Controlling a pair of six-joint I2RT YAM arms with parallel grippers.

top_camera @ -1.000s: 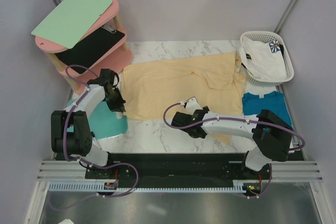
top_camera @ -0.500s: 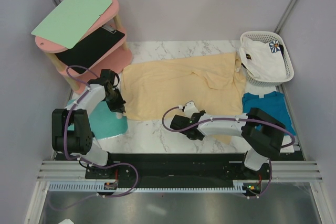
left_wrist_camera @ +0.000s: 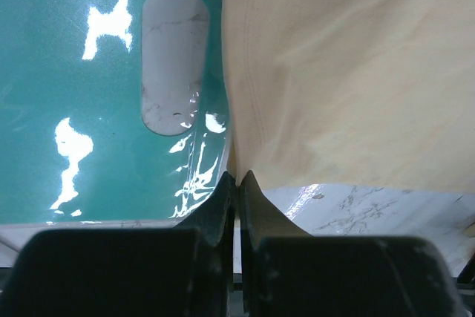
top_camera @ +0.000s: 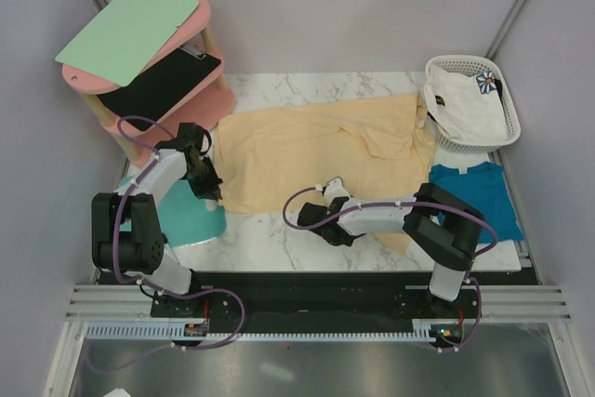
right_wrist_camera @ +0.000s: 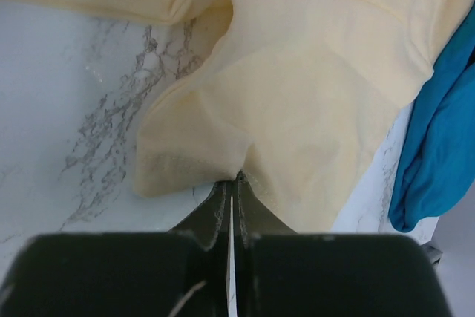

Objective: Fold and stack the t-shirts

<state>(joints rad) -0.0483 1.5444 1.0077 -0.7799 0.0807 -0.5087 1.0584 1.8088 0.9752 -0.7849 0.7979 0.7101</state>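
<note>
The large pale yellow t-shirt [top_camera: 325,148] lies spread across the marble table. My left gripper [top_camera: 213,195] is shut on its near left corner; in the left wrist view the closed tips [left_wrist_camera: 236,177] pinch the yellow hem [left_wrist_camera: 349,72]. My right gripper [top_camera: 325,215] is shut on the shirt's near edge. In the right wrist view the tips [right_wrist_camera: 237,178] bite a bunched fold of yellow cloth [right_wrist_camera: 312,109]. A teal-blue t-shirt [top_camera: 469,194] [right_wrist_camera: 438,146] lies at the right. The white flower-print t-shirt [top_camera: 465,104] sits in the basket.
A turquoise board [top_camera: 191,216] [left_wrist_camera: 82,109] with a handle hole lies under the left arm at the table's left edge. A pink two-tier stand [top_camera: 200,104] with a green board and a black clipboard stands back left. The white lattice basket [top_camera: 456,62] stands back right.
My right gripper came down to the shirt's near edge and closed on the yellow cloth. The left arm kept its grip and place.
</note>
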